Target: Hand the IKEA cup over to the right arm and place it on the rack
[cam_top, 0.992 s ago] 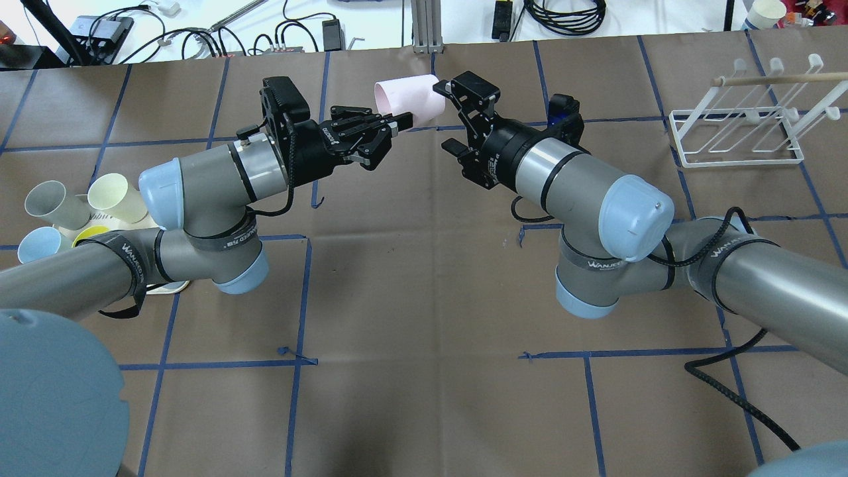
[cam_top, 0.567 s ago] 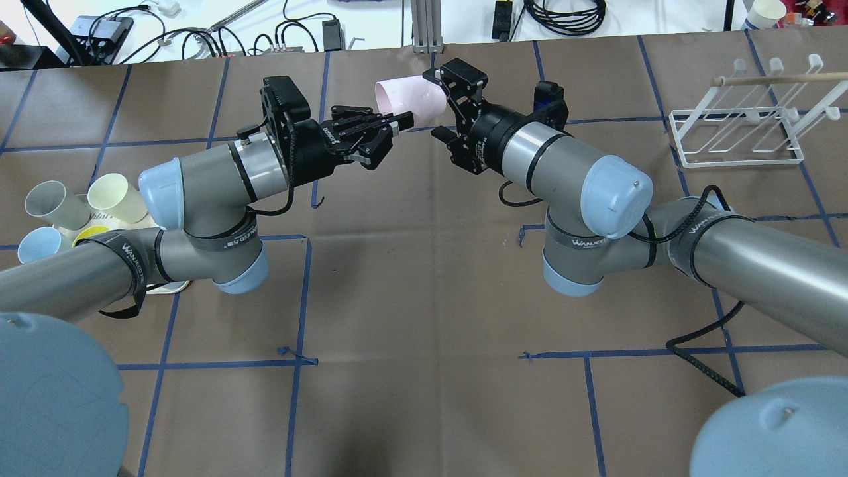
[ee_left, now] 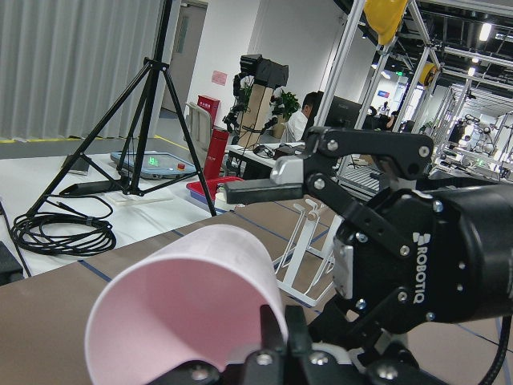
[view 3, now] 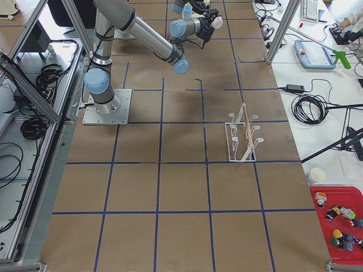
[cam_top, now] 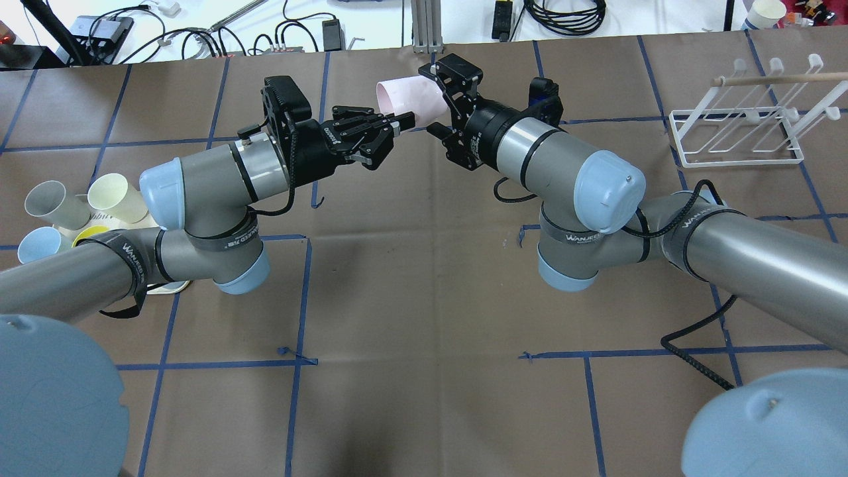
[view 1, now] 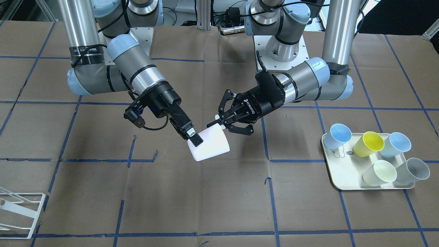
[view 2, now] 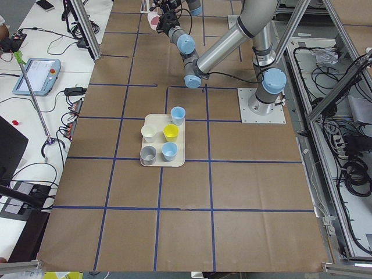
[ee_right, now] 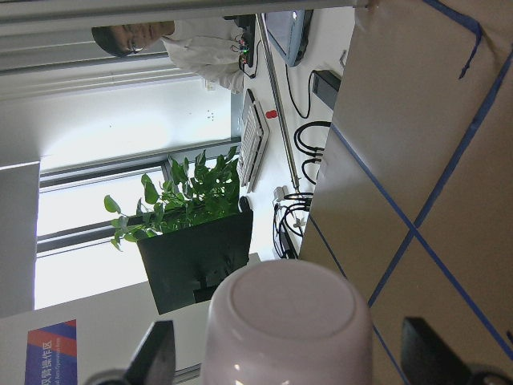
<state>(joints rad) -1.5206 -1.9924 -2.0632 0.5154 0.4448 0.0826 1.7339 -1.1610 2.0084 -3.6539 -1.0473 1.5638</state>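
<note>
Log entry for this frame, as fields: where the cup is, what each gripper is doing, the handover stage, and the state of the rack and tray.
pink cup: in the air, on its side, between the two arms
left gripper: shut on the pink cup at its rim
right gripper: open, one finger on either side of the cup's base end
handover stage: right grip not yet closed
rack: on the table on the right arm's side, no cup on it
tray: holds five other cups
</note>
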